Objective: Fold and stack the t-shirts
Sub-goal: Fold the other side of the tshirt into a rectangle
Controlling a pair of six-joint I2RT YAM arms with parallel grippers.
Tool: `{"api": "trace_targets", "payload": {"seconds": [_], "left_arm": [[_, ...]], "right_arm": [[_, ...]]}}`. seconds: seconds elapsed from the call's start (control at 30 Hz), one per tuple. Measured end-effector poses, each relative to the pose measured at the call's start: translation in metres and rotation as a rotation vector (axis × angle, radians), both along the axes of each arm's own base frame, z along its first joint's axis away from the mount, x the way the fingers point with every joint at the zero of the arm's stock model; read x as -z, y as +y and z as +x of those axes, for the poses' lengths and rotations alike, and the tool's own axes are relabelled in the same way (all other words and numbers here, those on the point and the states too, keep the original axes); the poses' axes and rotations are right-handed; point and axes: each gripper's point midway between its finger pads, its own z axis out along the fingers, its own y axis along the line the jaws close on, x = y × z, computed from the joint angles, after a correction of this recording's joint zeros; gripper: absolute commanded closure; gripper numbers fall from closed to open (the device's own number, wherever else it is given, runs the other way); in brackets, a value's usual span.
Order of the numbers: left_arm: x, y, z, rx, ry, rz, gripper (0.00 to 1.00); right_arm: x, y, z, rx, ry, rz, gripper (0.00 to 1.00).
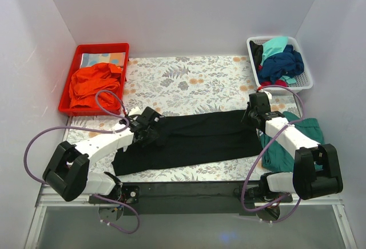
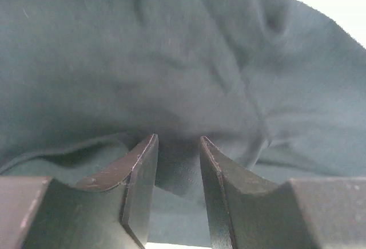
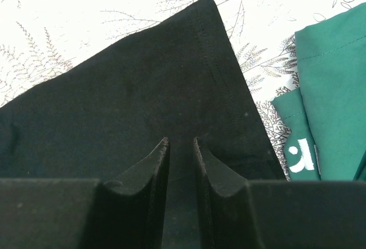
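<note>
Nearest me, the black t-shirt [image 1: 200,137] lies stretched flat from nine o'clock to three o'clock across the table [image 1: 183,77]. The left gripper [image 1: 150,127] is moving over the nine o'clock end with its fingers part open. The right gripper [image 1: 255,109] looks clamped on the hem at three o'clock. A teal shirt [image 1: 277,153] sits crumpled at four o'clock, just beside that end. I'd say the fold is only starting, and next both ends need lifting together and carrying across evenly. Further back, more shirts [image 1: 280,60] fill the white basket [image 1: 307,71] at one o'clock, and a red bin [image 1: 103,46] at eleven holds orange cloth [image 1: 94,83].
</note>
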Motion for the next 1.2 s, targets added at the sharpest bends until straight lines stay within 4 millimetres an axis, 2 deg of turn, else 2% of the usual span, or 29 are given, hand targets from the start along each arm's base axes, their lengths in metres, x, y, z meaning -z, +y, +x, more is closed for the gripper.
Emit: {"api": "trace_targets", "payload": {"seconds": [0.23, 0.4, 0.53, 0.7, 0.83, 1.03, 1.2], "left_arm": [[0.021, -0.010, -0.051, 0.060, 0.109, 0.028, 0.70], [0.004, -0.020, -0.067, 0.090, 0.069, 0.006, 0.70], [-0.013, -0.018, -0.061, 0.067, 0.012, 0.017, 0.65], [-0.030, -0.012, -0.041, 0.019, -0.023, 0.115, 0.64], [-0.016, 0.009, -0.040, -0.028, 0.029, 0.209, 0.64], [0.012, 0.051, -0.043, -0.162, 0.103, 0.242, 0.64], [0.032, 0.056, -0.038, -0.228, 0.161, 0.219, 0.64]], "right_arm": [[0.001, 0.000, 0.000, 0.002, 0.000, 0.000, 0.71], [0.000, -0.001, 0.000, 0.005, -0.002, -0.002, 0.72], [0.003, 0.000, 0.000, 0.004, 0.004, -0.002, 0.71], [0.010, 0.003, 0.000, -0.016, 0.027, 0.002, 0.71], [0.016, 0.008, -0.001, -0.044, 0.046, 0.003, 0.71], [0.020, 0.016, 0.000, -0.077, 0.059, 0.007, 0.72], [0.020, 0.020, 0.002, -0.091, 0.055, 0.010, 0.72]]}}
